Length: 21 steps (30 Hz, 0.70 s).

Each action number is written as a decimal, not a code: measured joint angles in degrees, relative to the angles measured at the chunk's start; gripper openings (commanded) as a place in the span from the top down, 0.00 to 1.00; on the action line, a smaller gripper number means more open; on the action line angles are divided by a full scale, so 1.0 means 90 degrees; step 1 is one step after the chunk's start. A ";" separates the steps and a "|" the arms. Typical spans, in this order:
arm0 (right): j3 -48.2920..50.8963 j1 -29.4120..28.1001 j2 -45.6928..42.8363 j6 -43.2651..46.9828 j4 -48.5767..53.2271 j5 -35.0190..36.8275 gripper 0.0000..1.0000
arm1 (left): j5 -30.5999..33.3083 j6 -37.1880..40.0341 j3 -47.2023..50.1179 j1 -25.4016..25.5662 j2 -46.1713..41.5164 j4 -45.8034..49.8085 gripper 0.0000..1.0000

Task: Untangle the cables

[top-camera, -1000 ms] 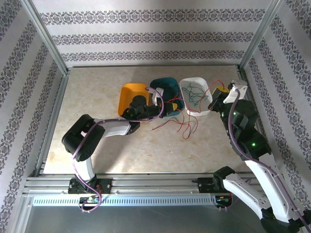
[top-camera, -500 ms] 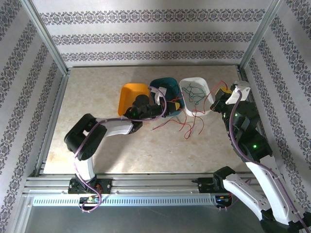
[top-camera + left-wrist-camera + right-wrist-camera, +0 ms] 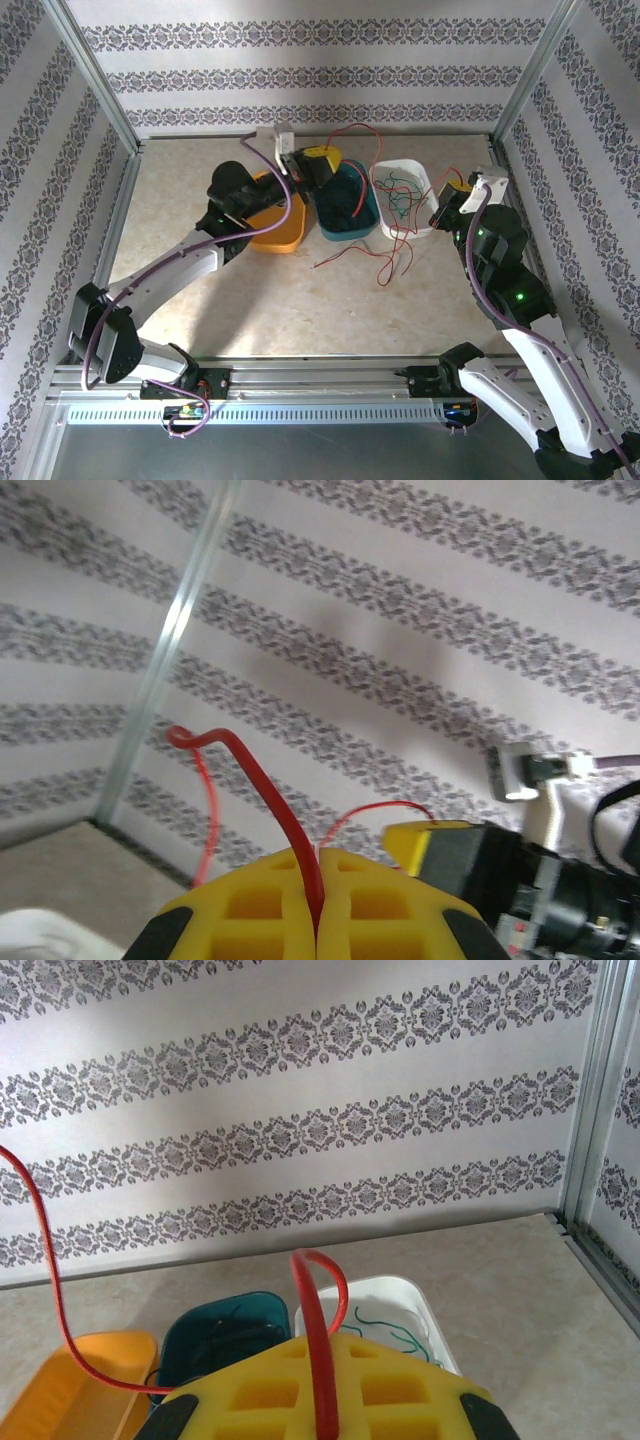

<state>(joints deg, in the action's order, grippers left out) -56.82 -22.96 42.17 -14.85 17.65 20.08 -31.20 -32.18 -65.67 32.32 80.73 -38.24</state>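
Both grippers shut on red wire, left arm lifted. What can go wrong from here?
1. The left gripper and right gripper both clamp red cable; pulling apart may tighten a knot.
2. The cable trails past the white bin holding green cables; it could snag and drag them.

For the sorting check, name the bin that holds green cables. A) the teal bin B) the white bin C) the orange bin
B: thin green cables lie curled inside the white bin. The right wrist view shows green strands in that bin too.
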 measured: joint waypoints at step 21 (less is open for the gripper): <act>0.0000 0.0000 0.0155 -0.0046 0.0022 -0.0289 1.00 | 0.0359 0.1056 0.0369 -0.1678 -0.0512 0.1460 1.00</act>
<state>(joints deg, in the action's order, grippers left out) -56.82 -22.96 43.57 -15.27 17.85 17.47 -27.97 -22.68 -62.35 17.21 76.12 -25.10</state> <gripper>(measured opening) 0.047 0.045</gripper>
